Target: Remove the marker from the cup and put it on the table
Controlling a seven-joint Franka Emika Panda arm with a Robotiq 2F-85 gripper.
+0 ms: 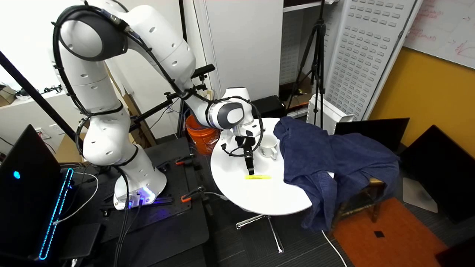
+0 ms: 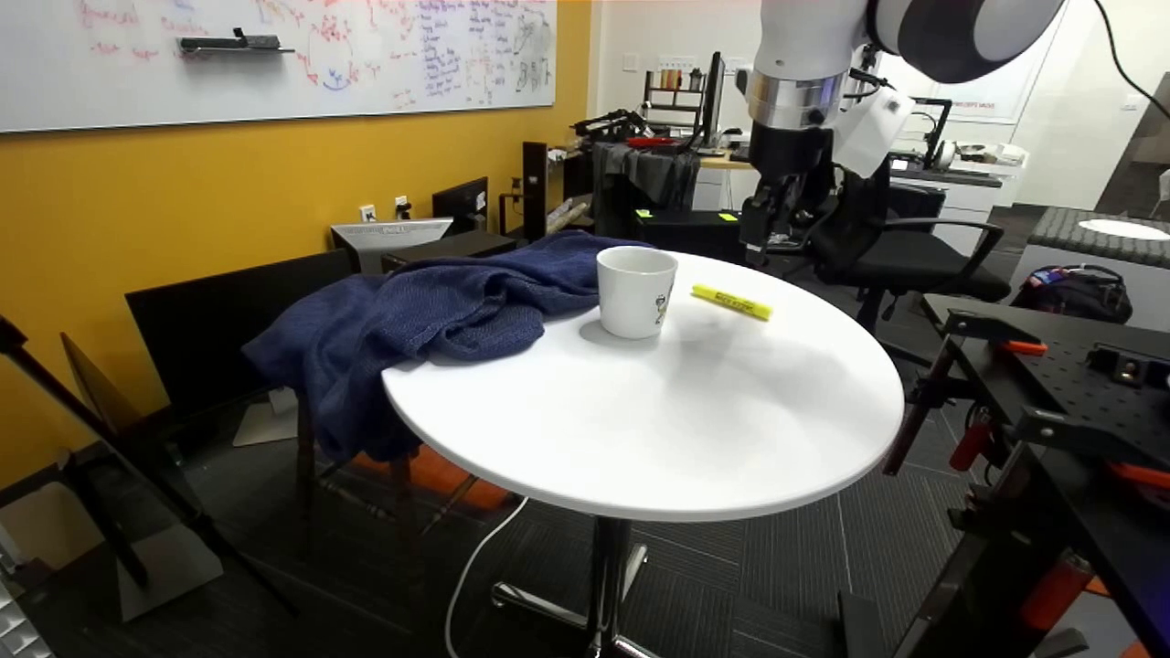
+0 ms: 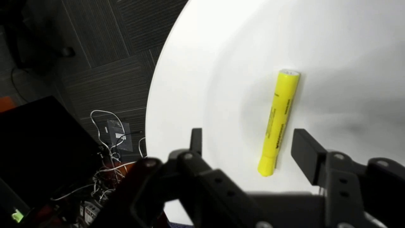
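Observation:
The yellow marker point(image 1: 258, 177) lies flat on the round white table point(image 1: 237, 185). It also lies there in an exterior view point(image 2: 731, 302) and the wrist view point(image 3: 278, 120). The pale white cup point(image 2: 633, 297) stands upright on the table point(image 2: 640, 429), beside the marker and apart from it. The cup also shows in an exterior view point(image 1: 268, 146); it is out of the wrist view. My gripper point(image 3: 248, 142) is open and empty, above the table. In the wrist view the marker's narrower end appears between the fingers. In both exterior views the gripper point(image 1: 250, 168) hangs close above the marker.
A dark blue cloth point(image 2: 439, 302) covers part of the tabletop and hangs over its edge next to the cup. An orange bucket point(image 1: 202, 135) stands on the floor near the table. A black workbench point(image 1: 174, 230) carries the arm's base.

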